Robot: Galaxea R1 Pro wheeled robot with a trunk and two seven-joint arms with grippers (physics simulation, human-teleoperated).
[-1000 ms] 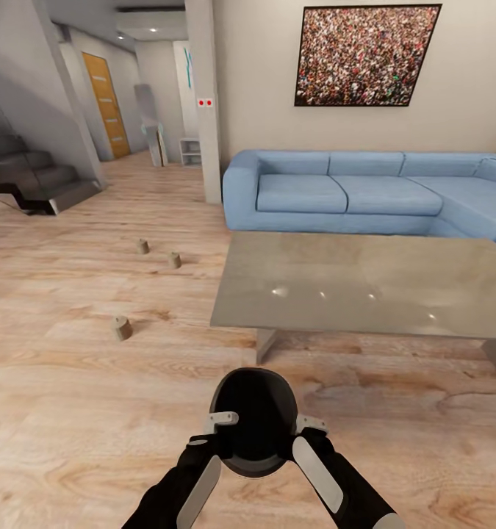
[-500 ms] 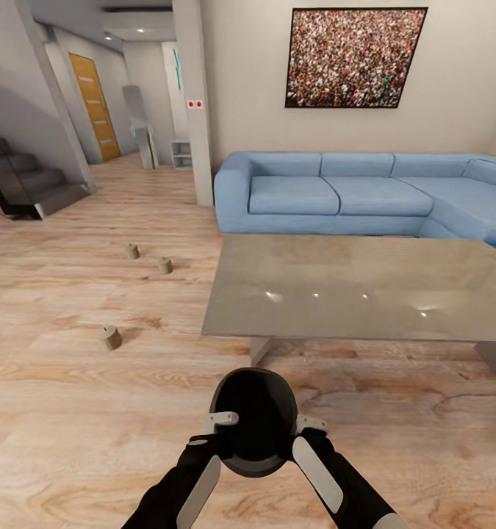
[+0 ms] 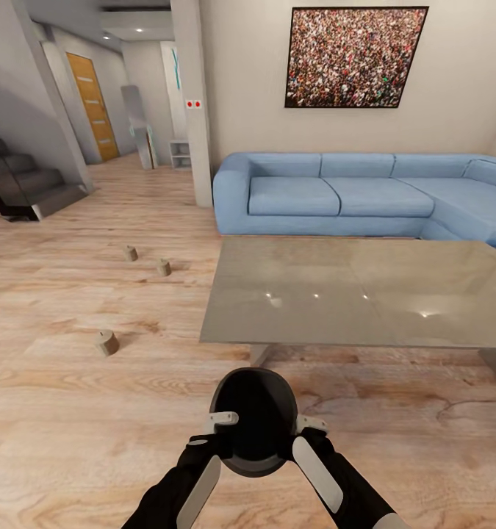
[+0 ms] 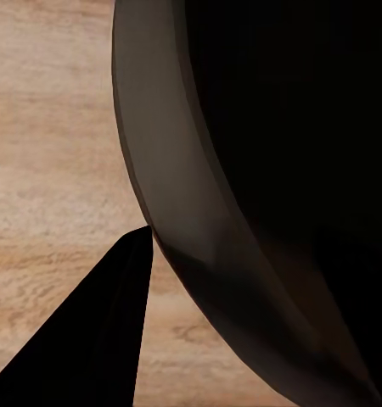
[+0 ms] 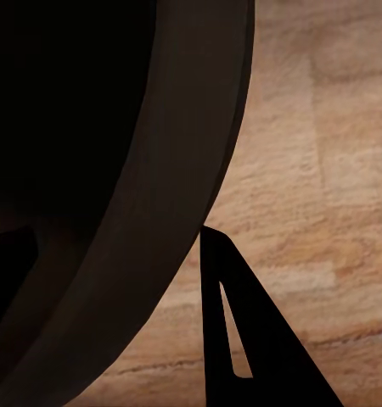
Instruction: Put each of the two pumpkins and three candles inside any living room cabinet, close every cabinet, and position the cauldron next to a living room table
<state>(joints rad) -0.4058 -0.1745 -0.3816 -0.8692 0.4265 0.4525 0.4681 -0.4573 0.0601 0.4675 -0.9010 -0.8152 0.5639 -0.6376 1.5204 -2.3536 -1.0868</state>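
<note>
From the head view, the cauldron (image 3: 253, 430) hangs above bare wooden floor (image 3: 71, 426) between the left gripper (image 3: 220, 420) and right gripper (image 3: 311, 424), each pinched onto its rim, just short of the near edge of the grey table (image 3: 350, 294), with wide open floor to the left where three candles (image 3: 106, 342) (image 3: 163, 267) (image 3: 131, 253) stand well apart from the table and a blue sofa (image 3: 350, 195) lies beyond it. In the left wrist view the cauldron's rim (image 4: 170, 220) curves past, with one dark finger (image 4: 98, 339) meeting its outer edge above floor planks. The right wrist view gives the same: one finger (image 5: 233, 339) against the rim's (image 5: 178, 203) outside, the other side of the grip hidden in the dark mouth.
</note>
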